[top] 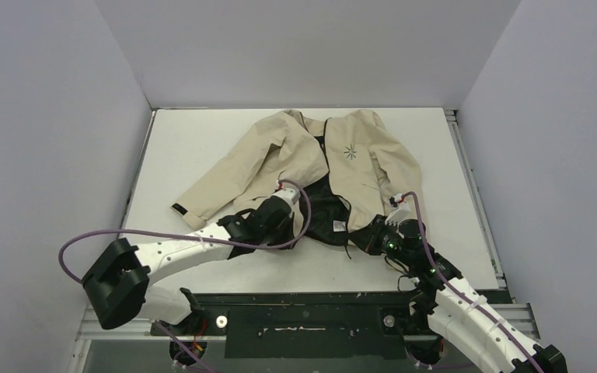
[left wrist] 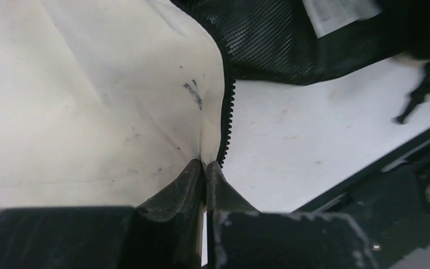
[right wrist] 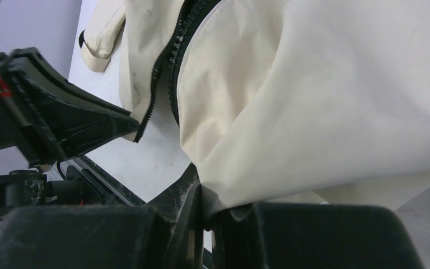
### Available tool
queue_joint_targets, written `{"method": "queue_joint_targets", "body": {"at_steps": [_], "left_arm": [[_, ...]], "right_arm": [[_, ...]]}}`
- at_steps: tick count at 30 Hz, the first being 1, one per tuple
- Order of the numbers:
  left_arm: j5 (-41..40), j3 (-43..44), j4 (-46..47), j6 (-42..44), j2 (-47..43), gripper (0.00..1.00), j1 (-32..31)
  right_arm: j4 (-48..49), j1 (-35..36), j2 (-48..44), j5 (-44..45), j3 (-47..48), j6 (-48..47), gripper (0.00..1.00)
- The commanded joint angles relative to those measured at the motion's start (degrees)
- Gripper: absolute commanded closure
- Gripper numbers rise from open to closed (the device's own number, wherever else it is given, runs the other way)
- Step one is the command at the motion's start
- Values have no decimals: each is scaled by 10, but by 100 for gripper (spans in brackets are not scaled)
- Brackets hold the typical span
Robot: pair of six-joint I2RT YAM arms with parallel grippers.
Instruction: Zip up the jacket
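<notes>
The beige jacket (top: 303, 151) lies spread on the white table (top: 186, 148), front open at the bottom, dark lining (top: 322, 210) showing, black starburst logo on the chest. My left gripper (top: 280, 221) is shut on the jacket's left front hem; in the left wrist view (left wrist: 206, 163) its jaws pinch the beige fabric just beside the dark zipper teeth (left wrist: 228, 115). My right gripper (top: 375, 237) is shut on the right front hem; in the right wrist view (right wrist: 202, 188) beige fabric (right wrist: 313, 101) bunches between its jaws. The zipper's two sides (right wrist: 171, 61) run apart there.
The table's near edge has a black rail (top: 311, 299) between the arm bases. White walls enclose the table on three sides. A purple cable (top: 124, 233) loops off the left arm. A black cuff tab (top: 179, 208) marks the left sleeve end.
</notes>
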Motion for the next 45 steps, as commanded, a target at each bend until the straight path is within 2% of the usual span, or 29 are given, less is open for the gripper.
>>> {"method": "queue_joint_targets", "body": {"at_steps": [1, 4, 9, 15, 25, 32, 38, 45], "left_arm": [[63, -19, 118, -31, -82, 100, 21], [61, -47, 174, -63, -125, 100, 29], [46, -122, 333, -127, -187, 100, 33], [33, -187, 540, -137, -220, 100, 32], [78, -197, 808, -88, -189, 100, 30], [96, -233, 991, -76, -163, 100, 31], [97, -239, 1029, -79, -154, 100, 31], [124, -245, 1079, -80, -140, 100, 30]], "right_arm": [[20, -7, -11, -6, 44, -4, 100], [32, -11, -21, -24, 54, 0, 100], [83, -15, -35, -57, 80, 14, 100], [144, -15, -41, -110, 108, 20, 100], [212, -14, -3, -177, 172, -5, 100], [326, -14, 12, -236, 173, 21, 100], [399, -15, 23, -273, 161, 33, 100], [423, -13, 55, -303, 173, 44, 100]]}}
